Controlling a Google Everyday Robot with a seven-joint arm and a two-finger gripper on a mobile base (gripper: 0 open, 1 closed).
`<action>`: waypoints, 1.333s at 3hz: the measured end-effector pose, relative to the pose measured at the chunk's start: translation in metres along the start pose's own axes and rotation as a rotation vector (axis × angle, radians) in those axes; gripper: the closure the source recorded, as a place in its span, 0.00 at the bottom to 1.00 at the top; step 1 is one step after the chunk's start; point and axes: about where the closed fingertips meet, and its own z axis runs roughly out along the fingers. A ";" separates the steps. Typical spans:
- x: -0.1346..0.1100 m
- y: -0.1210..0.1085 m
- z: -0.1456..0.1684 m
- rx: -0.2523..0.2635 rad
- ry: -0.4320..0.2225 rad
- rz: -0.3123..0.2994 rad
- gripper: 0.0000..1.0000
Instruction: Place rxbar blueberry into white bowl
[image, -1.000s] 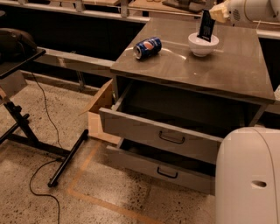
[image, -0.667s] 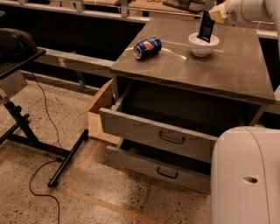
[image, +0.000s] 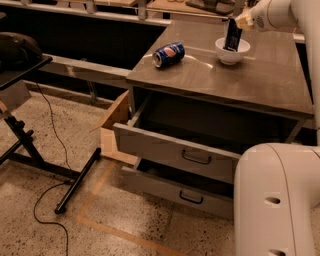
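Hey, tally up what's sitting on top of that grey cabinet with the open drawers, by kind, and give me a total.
Blue cylindrical soda can, lying on its side: 1
Small round glossy white bowl: 1
Flat dark navy wrapper bar, standing upright in the bowl, its top at the gripper above the bowl: 1
Total: 3

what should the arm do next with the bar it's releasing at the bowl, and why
Probably finish opening the end effector and let go. It is already letting go of the rxbar blueberry at its top, upright, with the bar's lower end inside the white bowl, so releasing should leave it in the bowl.
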 end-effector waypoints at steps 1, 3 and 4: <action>0.007 0.002 0.003 -0.001 0.030 -0.004 0.36; 0.018 -0.005 -0.010 0.009 0.075 -0.006 0.00; 0.031 -0.036 -0.045 0.068 0.091 0.014 0.00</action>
